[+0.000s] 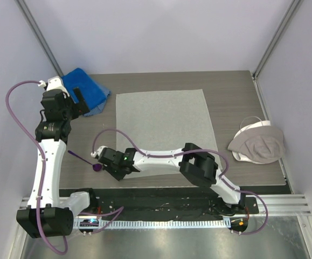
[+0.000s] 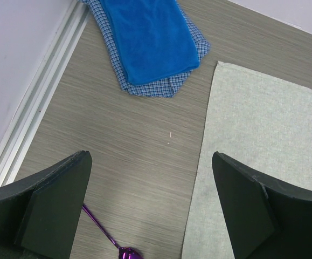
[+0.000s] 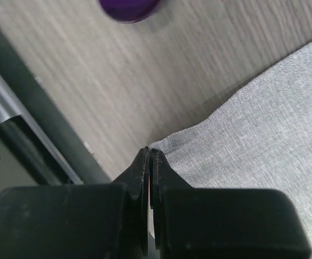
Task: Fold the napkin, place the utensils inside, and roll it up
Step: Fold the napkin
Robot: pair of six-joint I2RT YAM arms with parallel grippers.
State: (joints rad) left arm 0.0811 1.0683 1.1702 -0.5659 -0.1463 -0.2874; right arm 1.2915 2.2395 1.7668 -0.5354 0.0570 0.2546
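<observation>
The light grey napkin (image 1: 164,121) lies spread flat in the middle of the table; it also shows in the left wrist view (image 2: 263,135) and the right wrist view (image 3: 263,118). My right gripper (image 1: 114,172) (image 3: 151,154) is shut on the napkin's near-left corner, which lifts slightly off the wood. A slim purple spoon (image 1: 85,160) lies just left of that corner, its head (image 3: 129,8) ahead of my right fingertips. My left gripper (image 1: 79,101) (image 2: 150,162) hovers open and empty above the table's left side, with the spoon (image 2: 104,233) below it.
A bright blue towel (image 1: 85,89) (image 2: 150,38) rests on a blue checked cloth (image 2: 161,86) at the back left. A beige-grey cloth with a white edge (image 1: 258,143) sits at the right. A black strip (image 1: 161,191) runs along the near edge.
</observation>
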